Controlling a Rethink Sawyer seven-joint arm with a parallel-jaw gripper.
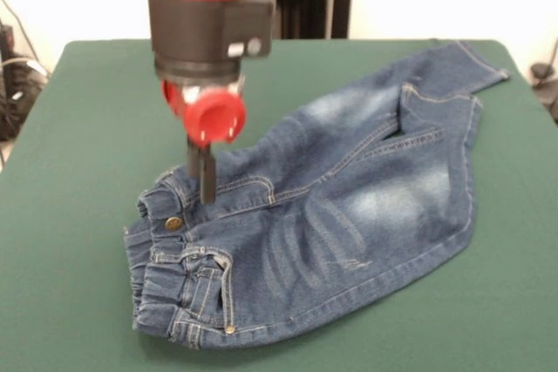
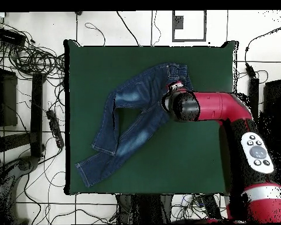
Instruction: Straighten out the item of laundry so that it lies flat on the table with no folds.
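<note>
The item of laundry point(image 1: 349, 215), a small pair of blue denim jeans with pale faded patches, lies on the green table point(image 1: 87, 128). Its elastic waistband and brass button are at the front left. The legs run back to the right, and one is bent and folded against the other. From above, the jeans point(image 2: 134, 117) stretch from the waistband at upper right to a cuff at lower left. My gripper point(image 1: 207, 196) comes straight down just behind the waistband. Its black fingers are open, with the tips above the denim. In the overhead view the red wrist point(image 2: 184, 105) hides the fingers.
The table's green cloth point(image 2: 207, 164) reaches beyond the jeans on all sides. Tangled cables and dark equipment point(image 2: 31, 58) lie on the floor to the left of the table in the overhead view. The red arm point(image 2: 225, 108) crosses the table's right edge.
</note>
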